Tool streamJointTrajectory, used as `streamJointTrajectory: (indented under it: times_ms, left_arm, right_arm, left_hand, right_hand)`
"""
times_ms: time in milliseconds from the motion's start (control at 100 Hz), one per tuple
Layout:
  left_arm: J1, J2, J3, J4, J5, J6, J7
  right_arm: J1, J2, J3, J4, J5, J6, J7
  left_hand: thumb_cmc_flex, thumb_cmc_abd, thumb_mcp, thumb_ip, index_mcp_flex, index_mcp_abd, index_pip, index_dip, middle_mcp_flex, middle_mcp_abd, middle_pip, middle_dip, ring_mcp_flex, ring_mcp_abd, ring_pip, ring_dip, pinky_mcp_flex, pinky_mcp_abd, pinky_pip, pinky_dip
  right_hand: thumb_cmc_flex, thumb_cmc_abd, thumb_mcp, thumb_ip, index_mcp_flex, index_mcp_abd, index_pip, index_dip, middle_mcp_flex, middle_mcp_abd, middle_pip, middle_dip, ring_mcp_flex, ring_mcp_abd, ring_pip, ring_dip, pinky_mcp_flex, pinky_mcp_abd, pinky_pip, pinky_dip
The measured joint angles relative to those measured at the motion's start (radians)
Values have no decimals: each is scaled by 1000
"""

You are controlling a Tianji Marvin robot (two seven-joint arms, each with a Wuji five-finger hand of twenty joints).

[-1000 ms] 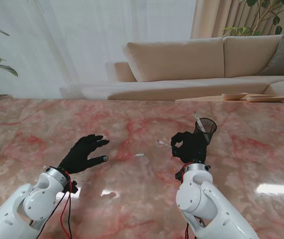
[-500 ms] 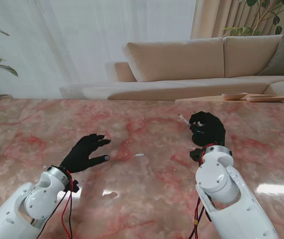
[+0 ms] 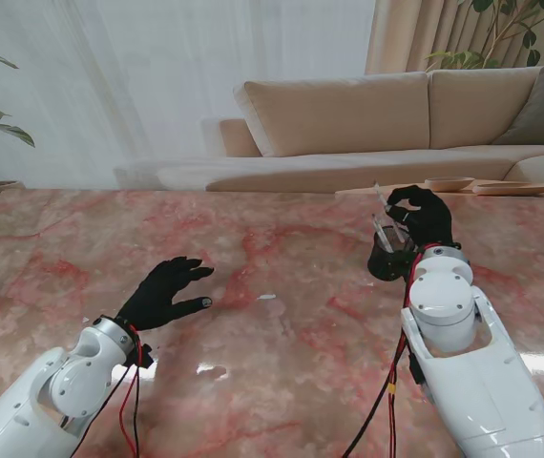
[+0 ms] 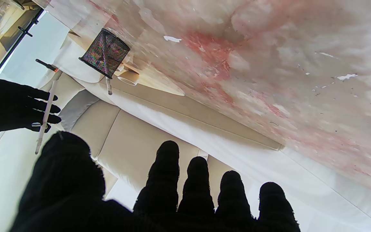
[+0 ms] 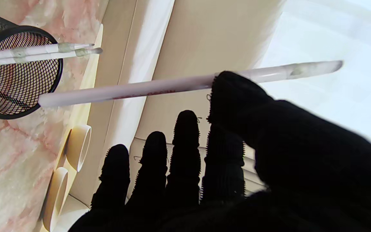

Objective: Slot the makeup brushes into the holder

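Over the mesh holder (image 3: 390,256) on the counter (image 3: 282,334), the right robot hand (image 3: 423,214) pinches a white makeup brush (image 5: 159,86), its tip near the rim; two brushes (image 5: 40,52) already sit inside. From the stand view the held brush is barely discernible. Left robot hand (image 3: 165,292) rests splayed, holding nothing.

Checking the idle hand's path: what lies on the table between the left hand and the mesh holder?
Mostly bare marble. In the stand view a small white scrap lies between the left hand and the mesh holder; nothing else shows there.
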Motion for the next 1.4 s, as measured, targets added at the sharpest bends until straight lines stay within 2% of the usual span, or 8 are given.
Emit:
streamJointTrajectory:
  times_ms: [40,200,410,520,720,1050,1400]
  left_arm:
    - [-1,0,1,0,-1,2,-1]
    - [-4,1,2,4,-4,7,-11]
    - [-12,2,5,13,-8,19,-20]
    - [-16,3,7,18,-8,25,-27]
    - [-24,5,11,25,-10,32,-38]
    - [-29,8,13,26,-11,45,-55]
    - [-43,10,29,38,-16,53,-64]
  right_arm:
    - [8,-1,5,12,28,-4,1]
    - [43,-9,27,66,119,-24,12]
    - [97,-13,39,163,150,-61,20]
    - [122,-16,42,206,177,-71,23]
    - [166,-22,37,300,206,-131,23]
    - [227,-37,21,432,259,-167,25]
    - [250,-55,19,521,285,-181,8]
  left_hand:
    - [0,0,0,0,0,0,0,0,0,0,0,0,0,0,0,0,0,0,0,0]
    - [0,0,0,0,0,0,0,0,0,0,0,0,0,0,0,0,0,0,-3,0]
    - [0,0,0,0,0,0,0,0,0,0,0,0,0,0,0,0,0,0,-4,-1]
    - [0,0,0,0,0,0,0,0,0,0,0,0,0,0,0,0,0,0,-5,-1]
    - [0,0,0,0,0,0,0,0,0,0,0,0,0,0,0,0,0,0,-5,-4]
    - [0,0,0,0,0,0,0,0,0,0,-10,0,0,0,0,0,0,0,-5,-12]
    - [0,1,0,0,0,0,0,0,0,0,-11,0,0,0,0,0,0,0,-5,-13]
  right_hand:
    - [0,0,0,0,0,0,0,0,-23,1,-15,-23,0,0,-1,-12,-8,-2,-12,0]
    - [1,0,0,0,0,0,0,0,-77,11,-86,-132,-9,-1,-170,-123,-21,-5,-108,12]
    - [2,0,-1,0,0,0,0,-4,-108,11,-163,-251,-8,-1,-337,-210,-34,-17,-204,38]
    - [2,0,-1,0,1,0,0,-9,-122,11,-187,-287,-8,-1,-394,-233,-36,-17,-247,49]
    - [2,0,-1,0,2,0,0,-10,-133,11,-195,-303,-8,-1,-442,-238,-47,-18,-286,49]
    - [2,0,-1,0,2,0,0,-10,-144,11,-195,-313,-8,-1,-476,-248,-48,-18,-336,62]
    - [14,8,-28,0,2,0,-2,-15,-146,11,-195,-313,-8,-1,-477,-248,-48,-18,-348,65]
